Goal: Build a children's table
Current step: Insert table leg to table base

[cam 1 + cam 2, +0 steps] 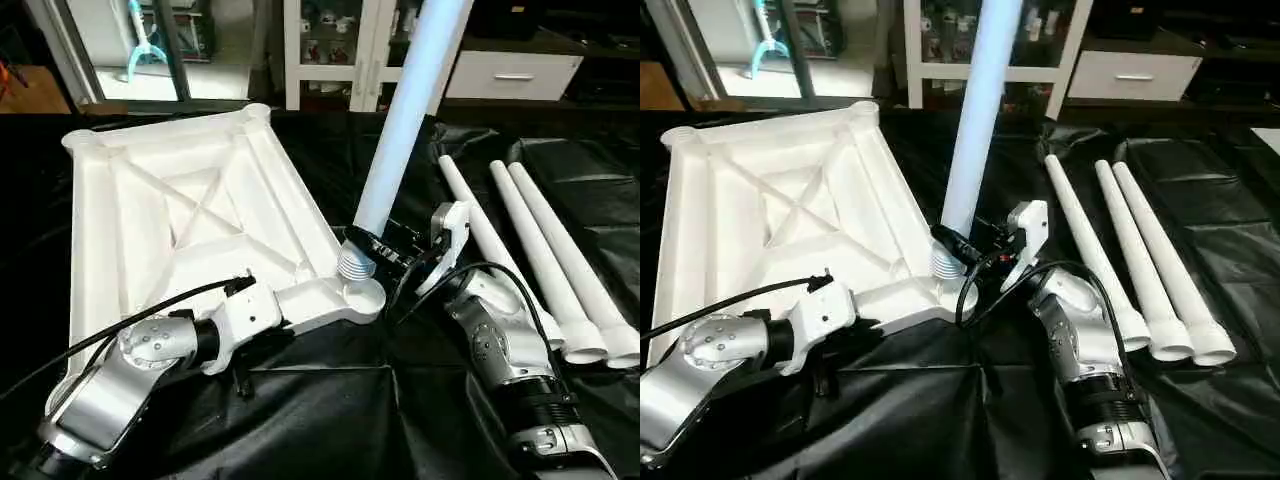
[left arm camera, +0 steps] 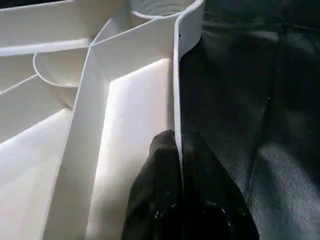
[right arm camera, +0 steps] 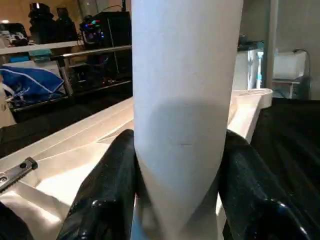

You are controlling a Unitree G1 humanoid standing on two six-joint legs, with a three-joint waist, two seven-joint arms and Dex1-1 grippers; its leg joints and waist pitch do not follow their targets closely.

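The white tabletop lies upside down on the black cloth, its X-ribbed underside facing up. One white leg stands nearly upright with its ribbed end just above the near right corner socket. My right gripper is shut on this leg just above the socket, one black finger on each side. In the left wrist view, my left gripper is shut on the tabletop's thin near rim, next to that corner. Three more legs lie side by side on the cloth to the right.
The black cloth covers the whole work surface. Behind it stand a white shelf unit and a white drawer cabinet. A glass door is at the far left. My right forearm lies close to the loose legs.
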